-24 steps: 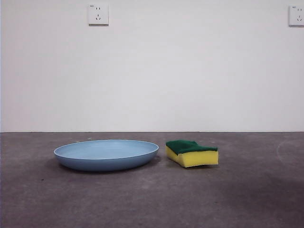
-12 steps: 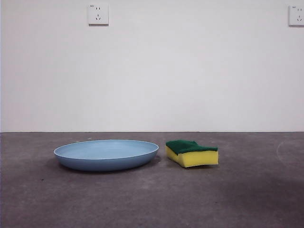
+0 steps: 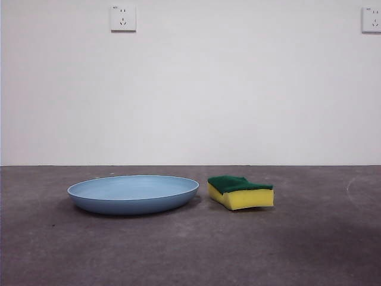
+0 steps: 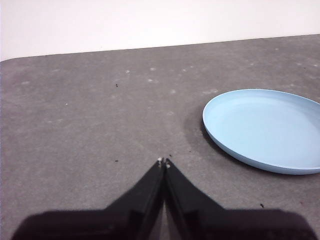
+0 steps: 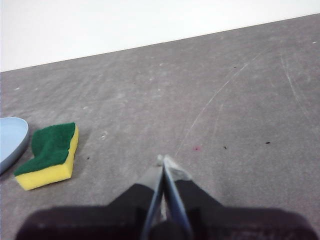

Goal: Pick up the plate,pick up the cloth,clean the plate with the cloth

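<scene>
The light-blue plate [image 3: 133,193] lies flat on the grey table, left of centre in the front view. The cloth, a yellow sponge with a dark green top [image 3: 240,192], lies just to its right, a small gap apart. My left gripper [image 4: 163,162] is shut and empty, above bare table beside the plate [image 4: 265,130]. My right gripper [image 5: 162,160] is shut and empty, some way from the sponge [image 5: 49,155]; an edge of the plate [image 5: 10,140] shows beyond it. Neither arm shows in the front view.
The grey table [image 3: 190,250] runs back to a white wall with two sockets, one at the upper left [image 3: 122,18] and one at the upper right [image 3: 371,19]. Faint scratches mark the table near my right gripper [image 5: 215,100].
</scene>
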